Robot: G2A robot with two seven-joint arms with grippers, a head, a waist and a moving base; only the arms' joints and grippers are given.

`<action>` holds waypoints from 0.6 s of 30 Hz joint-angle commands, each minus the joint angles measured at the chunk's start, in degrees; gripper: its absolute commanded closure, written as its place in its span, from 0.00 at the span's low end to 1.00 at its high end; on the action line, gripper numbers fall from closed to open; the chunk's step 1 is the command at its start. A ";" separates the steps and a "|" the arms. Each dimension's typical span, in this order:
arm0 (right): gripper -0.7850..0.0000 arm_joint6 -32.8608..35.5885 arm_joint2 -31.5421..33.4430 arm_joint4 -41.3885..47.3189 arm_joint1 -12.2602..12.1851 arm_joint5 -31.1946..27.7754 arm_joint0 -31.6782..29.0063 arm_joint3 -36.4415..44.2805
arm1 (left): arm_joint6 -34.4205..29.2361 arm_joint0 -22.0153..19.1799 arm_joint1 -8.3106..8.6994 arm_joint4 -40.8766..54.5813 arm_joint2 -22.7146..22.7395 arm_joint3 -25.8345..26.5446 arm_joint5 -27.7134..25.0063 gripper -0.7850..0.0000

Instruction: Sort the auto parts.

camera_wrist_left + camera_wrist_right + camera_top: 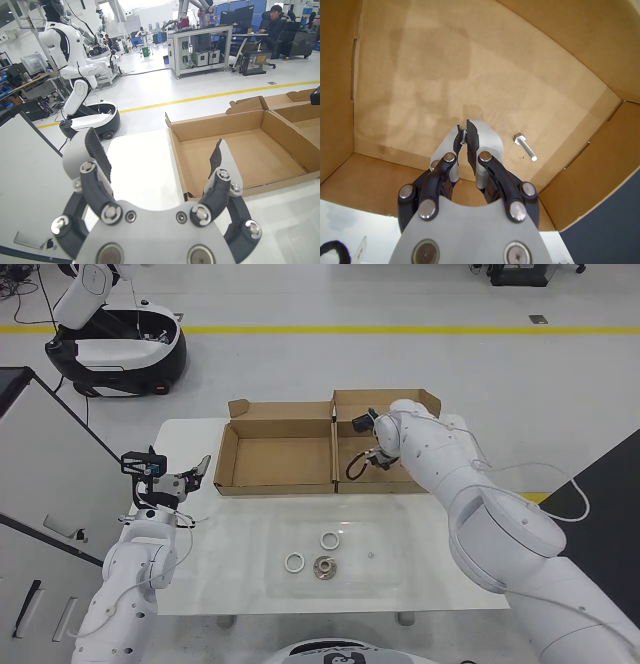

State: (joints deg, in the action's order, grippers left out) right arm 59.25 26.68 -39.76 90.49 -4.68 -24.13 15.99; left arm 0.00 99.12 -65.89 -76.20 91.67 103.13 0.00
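Observation:
My right gripper [463, 136] hangs inside the right cardboard box [545, 82], shut on a small silver bolt [463, 138] held between its pads. A second silver bolt [524, 147] lies loose on that box's floor beside the gripper. In the top view the right gripper [377, 457] sits over the right box [420, 482]. My left gripper [160, 150] stands open and holds nothing, raised near the table's left edge, in the top view [190, 475], beside the left box [275, 460]. Two white rings [329, 540] [295, 562] and a metal flanged part [324, 567] lie on the table's front middle.
The left box [250, 152] holds nothing on its floor. A tiny part [372, 556] lies right of the rings. The two boxes stand side by side at the table's back. Another robot [115, 334] stands on the floor beyond the table's left corner.

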 commanded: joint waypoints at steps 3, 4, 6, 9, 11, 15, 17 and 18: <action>0.89 -0.25 0.03 -0.45 0.32 -0.34 -0.07 -0.77 | 0.00 0.00 0.00 0.00 0.00 0.00 0.00 0.00; 0.87 -0.32 0.08 -0.51 0.40 -0.42 -0.05 -0.98 | 0.00 0.00 0.00 0.00 0.00 0.00 0.00 0.00; 0.84 -0.52 0.10 -0.83 0.54 -0.41 -0.01 -1.34 | 0.00 0.00 0.00 0.00 0.00 0.00 0.00 0.00; 0.78 -0.93 0.16 -1.23 0.72 -0.44 0.04 -1.70 | 0.00 0.00 0.00 0.00 0.00 0.00 0.00 0.00; 0.73 -1.11 0.25 -1.40 0.83 -0.58 0.09 -1.83 | 0.00 0.00 0.00 0.00 0.00 0.00 0.00 0.00; 0.62 -1.81 0.46 -1.80 1.00 -0.63 0.44 -1.91 | 0.00 0.00 0.00 0.00 0.00 0.00 0.00 0.00; 0.53 -2.38 0.40 -2.49 1.04 -0.73 0.76 -1.74 | 0.00 0.00 0.00 0.00 0.00 0.00 0.00 0.00; 0.38 -2.73 0.53 -2.48 1.04 -0.75 0.95 -1.72 | 0.00 0.00 0.00 0.00 0.00 0.00 0.00 0.00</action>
State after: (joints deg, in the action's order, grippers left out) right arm 56.76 27.14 -42.20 91.53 -5.40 -23.31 14.24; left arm 0.00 99.12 -65.89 -76.20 91.67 103.13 0.00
